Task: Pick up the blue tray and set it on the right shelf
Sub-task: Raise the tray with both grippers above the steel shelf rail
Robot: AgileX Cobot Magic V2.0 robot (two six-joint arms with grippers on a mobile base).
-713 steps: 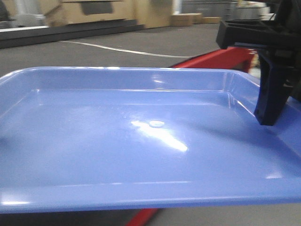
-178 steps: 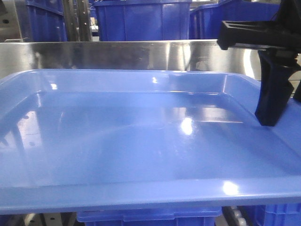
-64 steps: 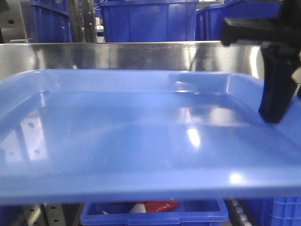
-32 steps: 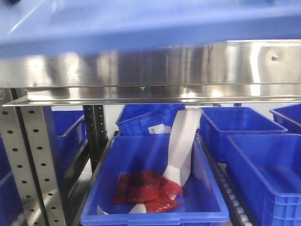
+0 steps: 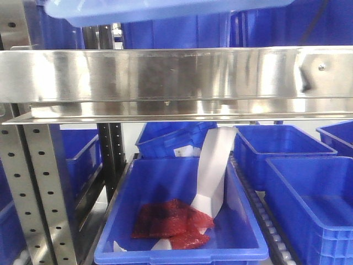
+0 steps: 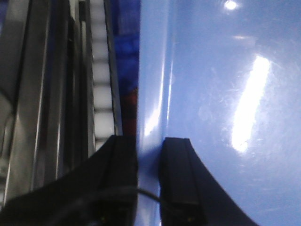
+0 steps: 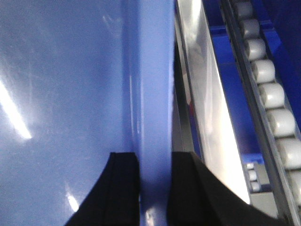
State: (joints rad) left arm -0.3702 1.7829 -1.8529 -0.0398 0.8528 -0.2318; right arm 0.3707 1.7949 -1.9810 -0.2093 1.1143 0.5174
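Observation:
The light blue tray [image 5: 160, 10] shows only as its underside at the top of the front view, raised above the shiny steel front rail of the right shelf [image 5: 176, 74]. In the left wrist view my left gripper [image 6: 149, 155] is shut on the tray's [image 6: 221, 94] left rim, one black finger on each side. In the right wrist view my right gripper [image 7: 154, 169] is shut on the tray's [image 7: 70, 80] right rim in the same way. Neither gripper shows in the front view.
Perforated steel uprights [image 5: 36, 187] stand at the left. Below the rail a deep blue bin [image 5: 176, 215] holds red bags and a white strip; more deep blue bins [image 5: 309, 187] sit at the right and behind. White conveyor rollers [image 7: 270, 94] run beside the tray.
The tray has risen from filling the front view to above the steel rail, uncovering the rail and the bins below. My right gripper has left the front view.

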